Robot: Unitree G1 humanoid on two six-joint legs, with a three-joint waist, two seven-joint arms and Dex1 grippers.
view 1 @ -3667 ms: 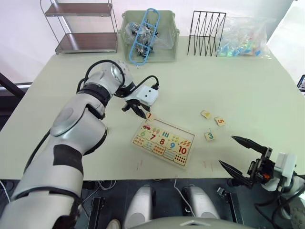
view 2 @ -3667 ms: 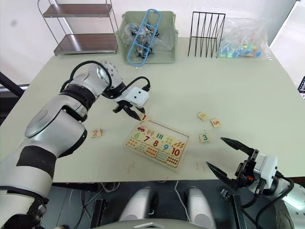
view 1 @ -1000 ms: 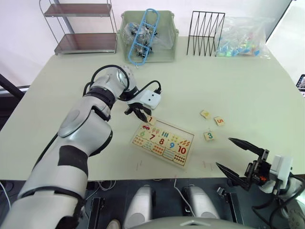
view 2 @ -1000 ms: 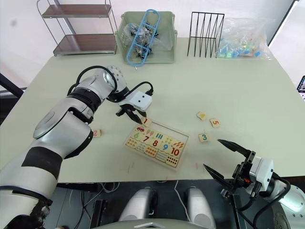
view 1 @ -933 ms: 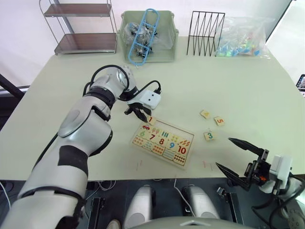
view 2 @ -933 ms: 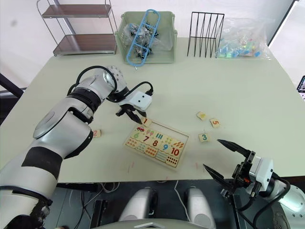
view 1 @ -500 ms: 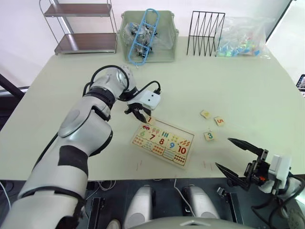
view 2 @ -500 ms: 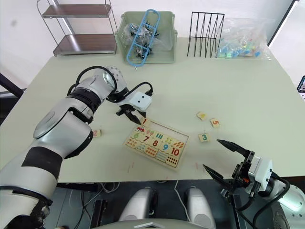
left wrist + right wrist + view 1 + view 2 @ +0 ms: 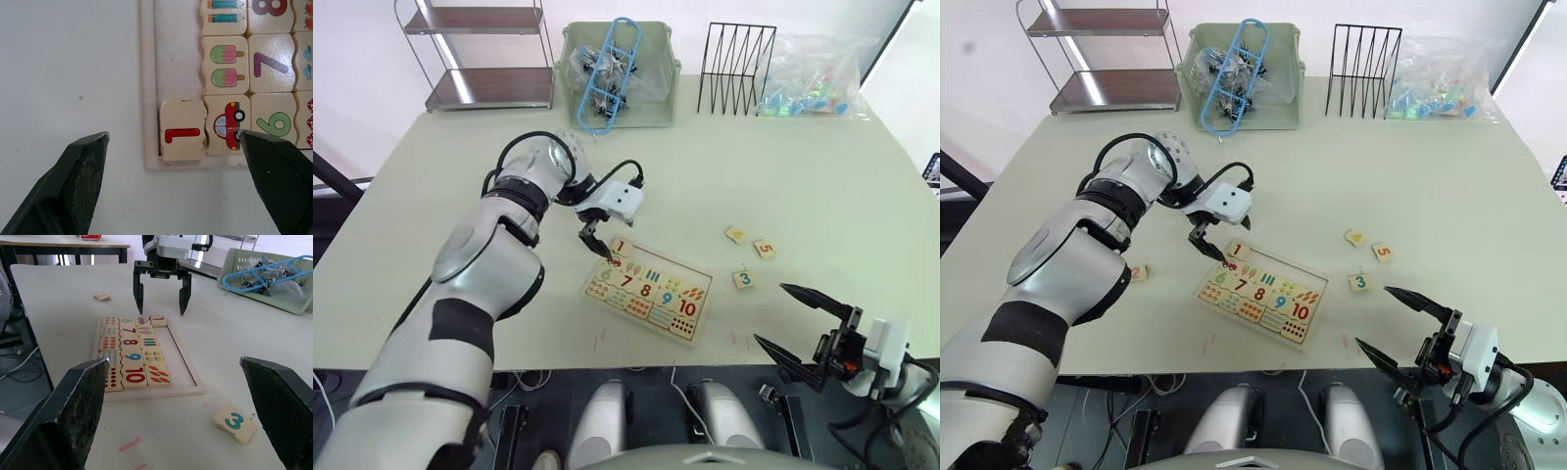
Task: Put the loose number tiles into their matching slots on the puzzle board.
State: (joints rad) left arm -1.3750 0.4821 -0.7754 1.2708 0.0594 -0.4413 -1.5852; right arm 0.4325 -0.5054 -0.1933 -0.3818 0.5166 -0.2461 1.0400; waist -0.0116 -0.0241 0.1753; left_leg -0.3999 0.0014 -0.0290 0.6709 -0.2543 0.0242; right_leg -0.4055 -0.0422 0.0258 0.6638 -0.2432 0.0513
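Left gripper (image 9: 598,241) — wide — over tile 1 (image 9: 183,135)

We see the left gripper (image 9: 599,244) open over the puzzle board's (image 9: 651,291) far left corner, tile 1 (image 9: 620,247) just beside its fingertips, seated at the row's end. Tiles 3 (image 9: 743,279), 5 (image 9: 765,249) and one more (image 9: 736,234) lie loose, well right of it. Right gripper (image 9: 800,320) hangs open, far off.

left gripper (image 9: 173,142): now opening, lifting clear of tile
1 tile (image 9: 183,130): now sitting in corner slot of board (image 9: 146,88)
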